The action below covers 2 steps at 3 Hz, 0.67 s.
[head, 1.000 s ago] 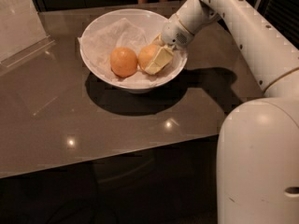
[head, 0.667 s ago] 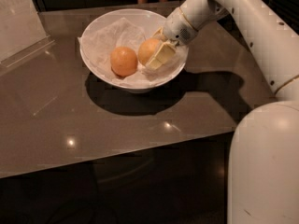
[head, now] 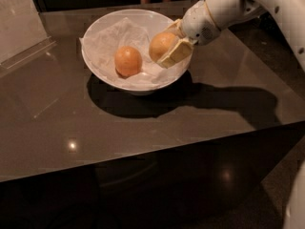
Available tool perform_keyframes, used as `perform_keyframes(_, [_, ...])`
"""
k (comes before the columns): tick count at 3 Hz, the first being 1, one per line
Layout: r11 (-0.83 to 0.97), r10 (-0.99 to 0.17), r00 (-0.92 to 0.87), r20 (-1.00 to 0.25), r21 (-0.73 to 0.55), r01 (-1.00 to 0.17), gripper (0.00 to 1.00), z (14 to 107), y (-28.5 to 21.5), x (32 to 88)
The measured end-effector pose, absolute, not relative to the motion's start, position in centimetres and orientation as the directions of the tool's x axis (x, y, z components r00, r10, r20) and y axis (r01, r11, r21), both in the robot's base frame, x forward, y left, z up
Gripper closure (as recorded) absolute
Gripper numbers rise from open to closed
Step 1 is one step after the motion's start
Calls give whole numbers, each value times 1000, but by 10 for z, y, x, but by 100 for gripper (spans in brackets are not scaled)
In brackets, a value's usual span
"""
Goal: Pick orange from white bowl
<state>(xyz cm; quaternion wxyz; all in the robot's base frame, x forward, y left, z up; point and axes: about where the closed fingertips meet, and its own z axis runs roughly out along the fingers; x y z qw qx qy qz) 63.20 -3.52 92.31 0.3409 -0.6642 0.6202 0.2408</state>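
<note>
Dark, glossy table (head: 57, 128) fills most of my view, and the robot's white arm (head: 248, 4) reaches across it from the upper right. Toward the back stands the white bowl (head: 119, 13), lined with crumpled paper (head: 109, 37). Two fruits are in it. The redder fruit (head: 128, 61) lies on the paper near the middle, and the orange (head: 159, 44), the paler one I'm after, is just to its right, apart from it and close to the right rim. The gripper (head: 166, 46) is clenched on that orange, with the lower finger (head: 177, 54) under its right side and the other over the top. From the wrist the orange lies to the left, inside the rim, and the rim sits below and between fruit and arm. I judge the way out is straight up first, then back to the right.
</note>
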Motion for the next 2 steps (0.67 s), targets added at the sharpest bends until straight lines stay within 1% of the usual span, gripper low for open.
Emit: perform_keyframes(2, [63, -640, 174, -748, -277, -959, 100, 966, -56, 575])
